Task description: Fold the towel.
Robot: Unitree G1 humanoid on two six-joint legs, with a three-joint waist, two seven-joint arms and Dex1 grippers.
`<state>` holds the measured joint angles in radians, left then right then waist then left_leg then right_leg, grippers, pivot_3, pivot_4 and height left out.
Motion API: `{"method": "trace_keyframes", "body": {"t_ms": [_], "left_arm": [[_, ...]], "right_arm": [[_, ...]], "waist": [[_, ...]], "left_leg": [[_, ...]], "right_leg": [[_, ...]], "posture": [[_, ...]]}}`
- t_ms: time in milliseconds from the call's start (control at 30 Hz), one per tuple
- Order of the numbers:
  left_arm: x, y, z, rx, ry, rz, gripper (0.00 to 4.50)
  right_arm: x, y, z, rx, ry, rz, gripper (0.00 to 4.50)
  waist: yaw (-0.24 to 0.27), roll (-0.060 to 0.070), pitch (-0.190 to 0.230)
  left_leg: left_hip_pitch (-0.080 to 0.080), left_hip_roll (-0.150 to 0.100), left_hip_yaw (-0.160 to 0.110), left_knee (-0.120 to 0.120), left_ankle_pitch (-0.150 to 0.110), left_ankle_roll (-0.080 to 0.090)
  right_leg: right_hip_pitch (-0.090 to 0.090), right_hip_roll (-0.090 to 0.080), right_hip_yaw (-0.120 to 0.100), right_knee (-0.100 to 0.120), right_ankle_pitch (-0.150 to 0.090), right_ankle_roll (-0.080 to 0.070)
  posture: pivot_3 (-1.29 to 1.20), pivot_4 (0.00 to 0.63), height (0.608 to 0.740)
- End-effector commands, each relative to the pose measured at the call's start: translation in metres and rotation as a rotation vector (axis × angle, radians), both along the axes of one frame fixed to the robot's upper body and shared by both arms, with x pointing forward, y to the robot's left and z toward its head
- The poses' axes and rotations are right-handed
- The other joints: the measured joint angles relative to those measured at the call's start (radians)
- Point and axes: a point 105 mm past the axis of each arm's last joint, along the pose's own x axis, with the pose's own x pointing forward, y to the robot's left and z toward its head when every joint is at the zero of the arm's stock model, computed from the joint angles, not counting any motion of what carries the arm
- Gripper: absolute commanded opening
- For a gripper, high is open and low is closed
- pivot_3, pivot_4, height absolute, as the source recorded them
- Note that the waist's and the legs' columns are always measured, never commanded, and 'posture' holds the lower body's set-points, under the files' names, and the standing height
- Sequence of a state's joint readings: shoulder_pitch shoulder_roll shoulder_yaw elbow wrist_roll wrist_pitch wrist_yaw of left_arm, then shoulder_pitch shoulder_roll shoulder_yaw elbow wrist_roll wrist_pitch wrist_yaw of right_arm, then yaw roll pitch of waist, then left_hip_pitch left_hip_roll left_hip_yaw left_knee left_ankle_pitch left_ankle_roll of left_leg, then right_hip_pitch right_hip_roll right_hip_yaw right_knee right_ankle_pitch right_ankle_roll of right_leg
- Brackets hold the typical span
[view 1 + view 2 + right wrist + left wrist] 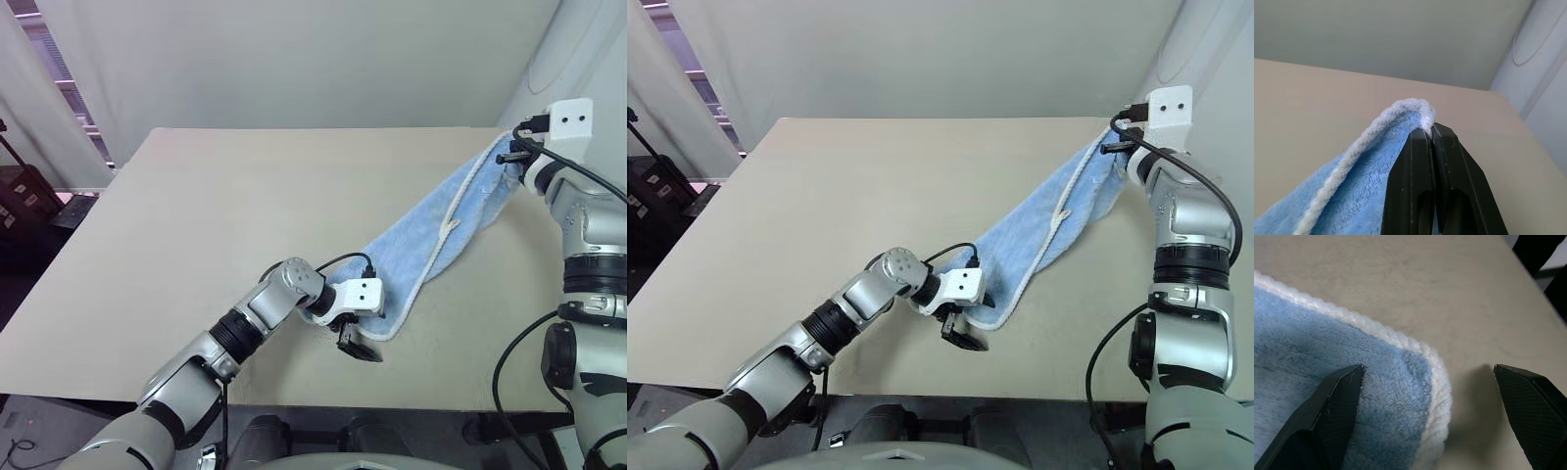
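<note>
Towel [431,230]: light blue terry with white stitched border, stretched diagonally across the right half of the beige table [196,225] in the head views. Far end is lifted off the surface at the table's far right corner; near end lies flat close to the front edge.

Head views: right gripper [511,155] is up at the raised far end with the cloth hanging from it. Left gripper [965,333] sits low at the towel's near corner, pointing toward the robot's right, fingers spread.

Left wrist view: fingers [1332,406] wide apart, nothing between them gripped. One finger sits over the blue pile, the other over bare tabletop. The towel's rounded corner with its white border lies between them, flat on the table.

Right wrist view: fingers [1418,186] pressed together, pinching the white-edged corner of the towel at their tips. Cloth drapes away below, table behind it.
</note>
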<state>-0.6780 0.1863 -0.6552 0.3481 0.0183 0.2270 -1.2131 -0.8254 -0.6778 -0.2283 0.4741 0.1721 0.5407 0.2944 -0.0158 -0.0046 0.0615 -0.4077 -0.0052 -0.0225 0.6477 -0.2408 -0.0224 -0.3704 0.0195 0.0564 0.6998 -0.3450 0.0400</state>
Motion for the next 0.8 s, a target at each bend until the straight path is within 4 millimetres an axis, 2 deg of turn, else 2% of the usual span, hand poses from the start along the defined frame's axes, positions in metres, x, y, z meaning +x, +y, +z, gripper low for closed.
{"method": "trace_keyframes", "body": {"t_ms": [33,133,233,600,700,800], "left_arm": [[0.002,-0.004,0.001,0.002,-0.028,-0.005,4.5],[0.0,-0.005,-0.001,0.014,0.002,-0.004,4.5],[0.0,-0.005,-0.002,0.025,0.013,-0.004,3.94],[0.001,0.003,-0.012,0.089,0.13,0.07,0.08],[0.002,0.007,-0.012,0.096,0.135,0.078,0.03],[0.006,0.006,0.01,-0.001,0.207,0.1,0.03]], "right_arm": [[-0.005,-0.002,0.022,-0.003,-0.078,-0.011,0.02],[-0.007,-0.005,0.021,-0.001,-0.076,-0.023,0.02],[-0.008,-0.006,0.022,0.0,-0.078,-0.028,0.0],[-0.009,-0.006,0.02,-0.004,-0.075,-0.033,0.0],[-0.009,-0.008,0.018,-0.003,-0.072,-0.039,0.0],[-0.009,-0.009,0.019,-0.001,-0.075,-0.042,0.0]], "waist": [[0.0,0.0,0.0],[0.001,0.0,0.0],[0.002,0.0,0.0],[-0.002,0.001,-0.001],[-0.002,0.001,-0.001],[-0.004,0.001,-0.001]], "left_leg": [[0.0,0.0,0.0,0.0,0.0,0.0],[0.0,0.0,0.0,0.001,0.0,0.0],[0.0,0.0,0.0,0.001,0.0,0.0],[0.001,0.0,0.0,0.0,0.0,0.0],[0.001,0.0,0.0,0.001,0.0,0.0],[0.001,0.0,0.0,0.001,0.0,0.0]], "right_leg": [[0.0,0.0,0.0,0.0,0.0,0.0],[0.001,0.0,0.0,0.0,0.0,0.0],[0.001,0.0,0.0,0.0,0.0,0.001],[0.001,0.001,0.0,0.0,0.0,0.001],[0.001,0.001,0.0,0.0,0.0,0.001],[0.001,0.001,0.0,0.0,0.0,0.001]], "posture": [[0.0,0.0,0.74],[0.0,0.0,0.74],[0.0,0.0,0.74],[0.0,0.0,0.74],[0.0,0.0,0.74],[0.0,0.0,0.74]]}}
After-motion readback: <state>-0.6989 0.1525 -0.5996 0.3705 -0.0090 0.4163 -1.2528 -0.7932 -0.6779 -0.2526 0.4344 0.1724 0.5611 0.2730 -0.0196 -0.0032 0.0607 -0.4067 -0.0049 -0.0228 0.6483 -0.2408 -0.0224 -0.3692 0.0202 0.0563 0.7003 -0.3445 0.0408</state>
